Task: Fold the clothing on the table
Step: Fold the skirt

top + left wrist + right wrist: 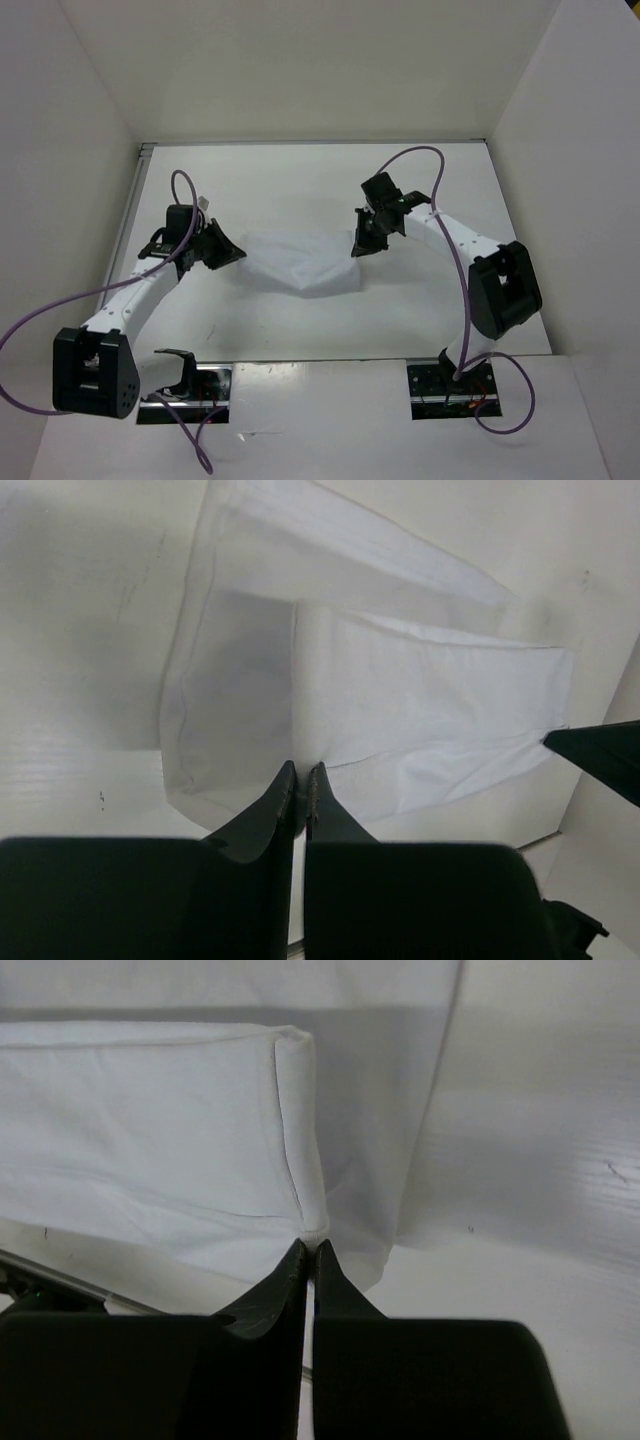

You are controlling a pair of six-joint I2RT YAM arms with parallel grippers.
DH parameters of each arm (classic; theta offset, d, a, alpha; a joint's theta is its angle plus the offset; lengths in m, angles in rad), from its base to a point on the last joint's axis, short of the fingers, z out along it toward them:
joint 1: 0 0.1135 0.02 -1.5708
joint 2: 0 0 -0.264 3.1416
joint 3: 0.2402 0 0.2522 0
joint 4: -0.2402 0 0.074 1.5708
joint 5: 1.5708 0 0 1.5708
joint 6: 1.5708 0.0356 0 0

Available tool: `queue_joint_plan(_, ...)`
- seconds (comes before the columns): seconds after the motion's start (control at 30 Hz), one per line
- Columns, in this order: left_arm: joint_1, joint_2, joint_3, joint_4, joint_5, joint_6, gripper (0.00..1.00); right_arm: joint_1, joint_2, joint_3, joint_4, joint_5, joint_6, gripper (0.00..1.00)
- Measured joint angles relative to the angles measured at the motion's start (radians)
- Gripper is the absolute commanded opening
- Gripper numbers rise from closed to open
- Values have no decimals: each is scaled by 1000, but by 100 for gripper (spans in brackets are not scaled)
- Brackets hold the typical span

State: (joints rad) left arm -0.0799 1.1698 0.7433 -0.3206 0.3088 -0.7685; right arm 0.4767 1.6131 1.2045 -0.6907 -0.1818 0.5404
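I see the clothing [300,262] as thin white cloth, soft and creased, hem stitched. The counter [300,185] looks smooth, matt white. The left hand [302,772] and right hand [309,1248] look matt black plastic.

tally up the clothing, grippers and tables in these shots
clothing: 1
grippers: 2 (left gripper, right gripper, each shut on the clothing)
table: 1
total: 4

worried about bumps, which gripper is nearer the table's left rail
Left. The left gripper pinches the clothing at its left edge, nearer that rail; the right gripper pinches the opposite edge.
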Motion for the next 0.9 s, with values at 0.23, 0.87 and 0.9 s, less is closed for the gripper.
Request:
queue_joint_plan(0.23, 3, 116, 38, 37, -21, 1, 0, -43, 93, 42, 17, 11, -44, 1)
queue_joint_plan(0.87, 3, 369, 132, 127, -17, 18, 51, -74, 163, 58, 69, 10, -83, 57)
queue_joint_plan(0.9, 3, 381, 138, 127, -18, 22, 62, -77, 167, 58, 69, 14, -83, 61)
